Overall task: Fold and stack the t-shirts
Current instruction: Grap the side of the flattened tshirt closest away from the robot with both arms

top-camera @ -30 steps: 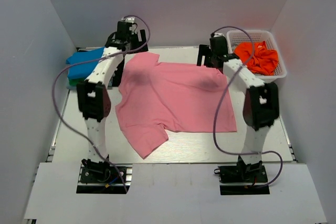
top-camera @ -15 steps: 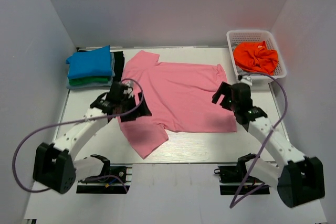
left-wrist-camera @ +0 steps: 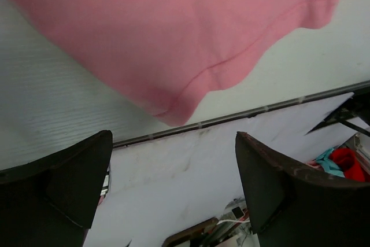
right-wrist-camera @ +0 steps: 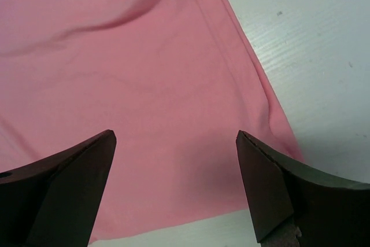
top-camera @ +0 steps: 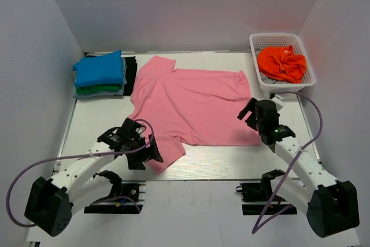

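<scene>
The left gripper [top-camera: 149,153] stood with its jaws wide apart and held nothing; it hovered at the near sleeve [top-camera: 166,155] of the pink t-shirt [top-camera: 191,105]. In the left wrist view the sleeve hem [left-wrist-camera: 196,82] lay just beyond the fingers [left-wrist-camera: 69,183], near the front edge of the table [top-camera: 92,125]. The right gripper [top-camera: 252,114] was also wide open and empty, above the near right corner of the hem [right-wrist-camera: 272,114].

The pink shirt lay spread almost flat in the middle of the table, with its collar toward the far left. Only a few soft wrinkles were visible.

At the far left, the blue t-shirt [top-camera: 99,69] rested folded on the green t-shirt [top-camera: 95,90]. At the far right, the orange t-shirt [top-camera: 282,63] sat crumpled in the white basket [top-camera: 255,43].

I judged the cloth to be light, thin and limp. It would probably sag and slide, so each grip should pinch a stitched edge, the sleeve hem on the left and the bottom hem corner on the right. The 2 arms should probably lift together, or the fabric could bunch.
</scene>
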### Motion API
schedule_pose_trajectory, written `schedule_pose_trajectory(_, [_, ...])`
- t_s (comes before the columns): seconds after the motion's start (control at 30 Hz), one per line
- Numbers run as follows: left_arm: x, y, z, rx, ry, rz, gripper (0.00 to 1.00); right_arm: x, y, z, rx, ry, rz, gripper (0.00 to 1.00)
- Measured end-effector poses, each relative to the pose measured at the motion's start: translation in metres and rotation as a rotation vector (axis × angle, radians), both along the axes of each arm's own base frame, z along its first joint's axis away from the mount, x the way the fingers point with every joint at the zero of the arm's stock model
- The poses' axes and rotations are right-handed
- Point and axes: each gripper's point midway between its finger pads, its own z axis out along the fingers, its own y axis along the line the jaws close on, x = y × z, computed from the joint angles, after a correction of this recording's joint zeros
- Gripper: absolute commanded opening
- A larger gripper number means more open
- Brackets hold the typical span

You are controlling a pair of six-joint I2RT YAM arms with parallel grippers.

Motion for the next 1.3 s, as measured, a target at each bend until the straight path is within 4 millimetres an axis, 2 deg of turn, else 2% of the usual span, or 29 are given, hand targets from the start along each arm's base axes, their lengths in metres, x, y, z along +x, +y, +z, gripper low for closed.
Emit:
schedule_pose_trajectory(0.03, [-0.002,0.000,-0.005,0.013,0.027,-0.004,0.93,-0.002,-0.001,-0.008,-0.008,0.031,-0.004,0.90])
schedule_pose_trajectory(0.1, [-0.008,0.000,-0.016,0.046,0.079,-0.014,0.93,-0.006,-0.003,-0.020,-0.023,0.080,-0.013,0.90])
schedule_pose_trajectory(0.23, [-0.019,0.000,-0.031,0.080,0.128,-0.038,0.80,-0.014,-0.011,-0.037,-0.047,0.157,-0.045,0.90])
schedule_pose_trajectory(0.53, [-0.015,-0.016,-0.039,0.036,0.153,-0.023,0.56,-0.029,-0.028,-0.048,-0.062,0.229,-0.146,0.90])
schedule_pose_trajectory(0.57, [-0.014,-0.017,-0.040,0.034,0.155,-0.021,0.47,-0.032,-0.031,-0.049,-0.066,0.240,-0.156,0.90])
schedule_pose_trajectory(0.67, [-0.011,-0.022,-0.044,0.036,0.171,-0.016,0.31,-0.042,-0.038,-0.050,-0.075,0.263,-0.184,0.90])
schedule_pose_trajectory(0.7, [-0.010,-0.023,-0.045,0.032,0.174,-0.020,0.21,-0.046,-0.040,-0.051,-0.079,0.268,-0.189,0.90])
schedule_pose_trajectory(0.8, [-0.009,-0.026,-0.047,0.029,0.170,-0.025,0.00,-0.057,-0.046,-0.054,-0.090,0.284,-0.204,0.87])
schedule_pose_trajectory(1.0, [-0.008,-0.022,-0.046,0.048,0.158,-0.021,0.00,-0.083,-0.056,-0.069,-0.111,0.341,-0.236,0.74])
schedule_pose_trajectory(1.13, [-0.011,-0.013,-0.045,0.088,0.153,-0.013,0.00,-0.090,-0.056,-0.080,-0.111,0.371,-0.231,0.61])
schedule_pose_trajectory(1.3, [-0.016,-0.003,-0.045,0.131,0.157,-0.007,0.00,-0.084,-0.052,-0.091,-0.105,0.392,-0.222,0.61])
